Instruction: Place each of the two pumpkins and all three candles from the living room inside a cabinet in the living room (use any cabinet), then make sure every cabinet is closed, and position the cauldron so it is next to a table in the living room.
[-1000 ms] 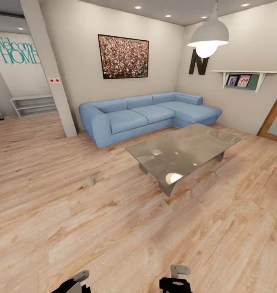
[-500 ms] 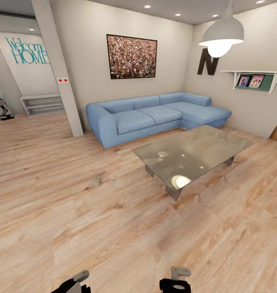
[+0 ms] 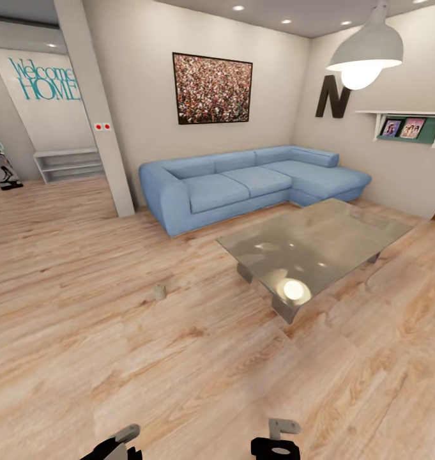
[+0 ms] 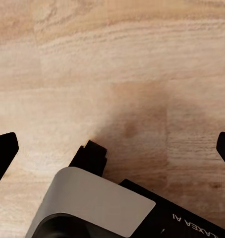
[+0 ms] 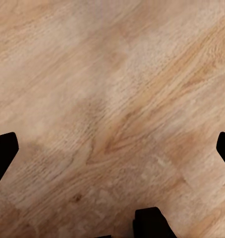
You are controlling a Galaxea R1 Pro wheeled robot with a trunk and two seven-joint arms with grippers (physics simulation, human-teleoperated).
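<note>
Nearest to us, the left gripper (image 4: 112, 148) hangs over bare wood floor (image 3: 198, 377), fingers (image 4: 3, 151) spread wide with nothing between them; part of the robot's own grey and black body sits under it. The right gripper (image 5: 112, 148) is also spread wide and empty above the floor planks. In the head view we see just bits of both arms at the lower edge.

Landmark: the glass coffee table (image 3: 316, 246). One candle (image 3: 159, 292) stands upright on the floor, well apart from the table on its left side, nothing touching it. We see a bright lamp reflection in the table top. Behind the table sits the blue corner sofa (image 3: 243, 182). A framed picture (image 3: 212, 89) hangs on the wall above the sofa. The pendant lamp (image 3: 365, 54) hangs above the table. Right of and beyond the table we see a wall shelf (image 3: 409, 124) with photos and a big letter N (image 3: 332, 96). Far left of the table, past a pillar (image 3: 96, 108), a "Welcome HOME" wall sign (image 3: 41, 80) and a low white shelf (image 3: 67, 165).
</note>
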